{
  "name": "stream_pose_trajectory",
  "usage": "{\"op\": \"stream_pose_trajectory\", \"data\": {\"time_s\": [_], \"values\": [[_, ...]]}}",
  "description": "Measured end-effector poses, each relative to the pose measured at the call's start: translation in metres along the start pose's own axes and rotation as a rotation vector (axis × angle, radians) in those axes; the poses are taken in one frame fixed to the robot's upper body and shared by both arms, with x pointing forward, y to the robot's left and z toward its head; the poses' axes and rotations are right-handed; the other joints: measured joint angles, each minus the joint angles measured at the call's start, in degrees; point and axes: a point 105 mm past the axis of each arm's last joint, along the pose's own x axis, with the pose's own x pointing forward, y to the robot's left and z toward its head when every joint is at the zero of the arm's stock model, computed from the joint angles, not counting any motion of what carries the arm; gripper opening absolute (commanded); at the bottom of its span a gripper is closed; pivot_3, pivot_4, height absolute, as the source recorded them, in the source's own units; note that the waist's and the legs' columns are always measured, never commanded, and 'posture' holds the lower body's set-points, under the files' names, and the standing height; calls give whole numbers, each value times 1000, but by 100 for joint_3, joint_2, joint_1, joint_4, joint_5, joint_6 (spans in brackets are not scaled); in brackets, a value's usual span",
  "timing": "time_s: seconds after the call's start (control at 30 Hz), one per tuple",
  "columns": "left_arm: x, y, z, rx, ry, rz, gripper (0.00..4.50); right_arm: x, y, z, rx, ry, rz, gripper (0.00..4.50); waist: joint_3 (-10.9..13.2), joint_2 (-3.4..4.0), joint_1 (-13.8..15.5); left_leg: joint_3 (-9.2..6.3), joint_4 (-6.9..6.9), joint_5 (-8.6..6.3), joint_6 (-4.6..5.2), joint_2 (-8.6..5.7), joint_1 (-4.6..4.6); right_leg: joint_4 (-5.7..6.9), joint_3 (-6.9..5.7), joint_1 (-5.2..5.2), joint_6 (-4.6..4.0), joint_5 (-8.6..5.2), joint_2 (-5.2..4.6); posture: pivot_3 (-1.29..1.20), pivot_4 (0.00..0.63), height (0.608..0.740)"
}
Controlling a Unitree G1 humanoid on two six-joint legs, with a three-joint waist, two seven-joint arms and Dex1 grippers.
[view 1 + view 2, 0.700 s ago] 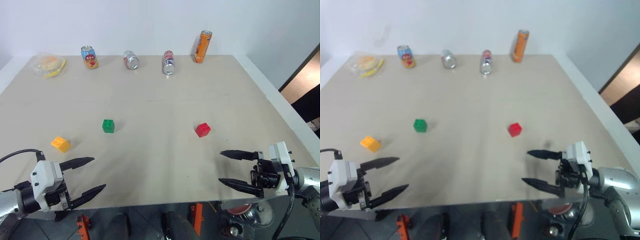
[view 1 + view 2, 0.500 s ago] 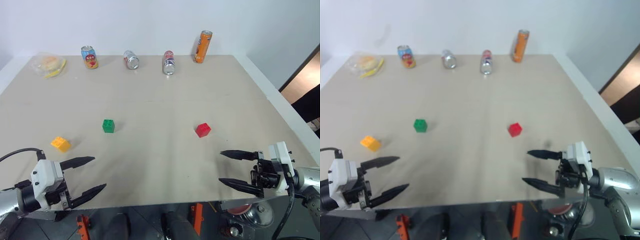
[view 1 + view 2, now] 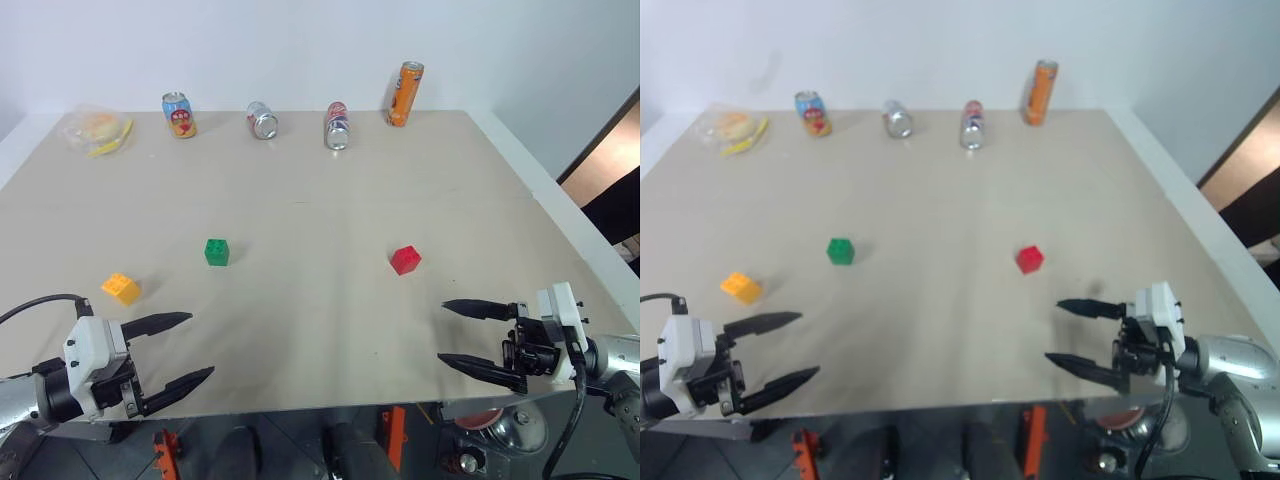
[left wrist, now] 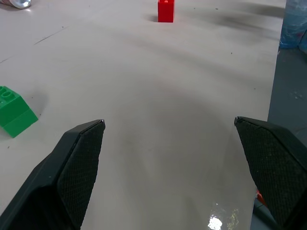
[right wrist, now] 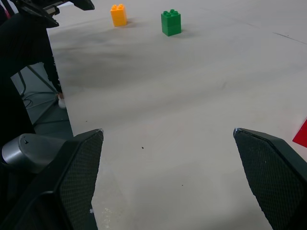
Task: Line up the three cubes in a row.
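Three cubes sit scattered on the pale table (image 3: pixel 330 180): yellow-orange cube (image 3: pixel 120 288) near the left, green cube (image 3: pixel 216 251) beyond it, red cube (image 3: pixel 405 259) well apart on the right. Left gripper (image 3: pixel 178 349) and right gripper (image 3: pixel 461 334) hover at the near edge, both wide and empty. Best bet: take the nearest block squarely, fingers astride it. Cans (image 3: pixel 337 124) line the far edge by a white wall.

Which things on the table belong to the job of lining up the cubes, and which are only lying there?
For the job:
red cube
green cube
yellow-orange cube

Only lying there, along the far edge:
tall orange can
three shorter drink cans
clear bag with food inside
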Motion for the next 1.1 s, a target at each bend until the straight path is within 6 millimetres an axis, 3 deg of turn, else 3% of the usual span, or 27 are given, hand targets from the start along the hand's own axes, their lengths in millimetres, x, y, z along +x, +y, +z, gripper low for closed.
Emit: {"op": "stream_pose_trajectory", "data": {"time_s": [0.13,0.23,0.37,0.47,0.6,0.73,0.97,1.1], "values": [[3,1,2,-11,-9,4,4479,0,-2,0,8,-2,-12,4500,0,0,0,-1,5,0,0,0,1,5,0,3,1,1,0,0,150,740],[11,14,13,-4,-62,47,4479,8,-14,8,15,-59,-86,4500,0,0,0,-3,20,1,2,2,3,19,1,3,2,2,5,0,150,740],[40,46,49,-14,-270,165,4479,33,-54,24,17,-110,-294,4500,0,1,-2,-5,64,8,10,-1,5,54,12,7,13,14,12,0,150,740],[60,53,56,-28,-324,186,4479,42,-80,24,60,-106,-475,4500,-1,0,-3,-4,67,13,15,-9,6,55,27,10,28,33,15,0,150,740],[83,52,58,-44,-351,154,4479,46,-100,12,124,-43,-684,4500,-1,0,0,-5,63,13,14,-13,-10,56,37,-3,40,37,20,0,150,740],[96,48,55,-39,-340,73,4479,53,-105,-2,205,0,-792,4500,-2,2,-1,-7,46,11,13,-10,-13,57,42,-12,67,45,30,0,150,740],[125,42,70,-36,-420,-58,4479,91,-92,-7,283,-3,-794,4500,-3,3,-4,-8,52,12,14,0,-14,61,53,-13,65,51,48,0,150,740],[135,35,66,-44,-409,-103,4479,91,-99,-14,281,23,-854,4500,-3,3,-5,-6,55,12,14,-1,-15,60,58,-14,67,52,48,0,150,740]]}}
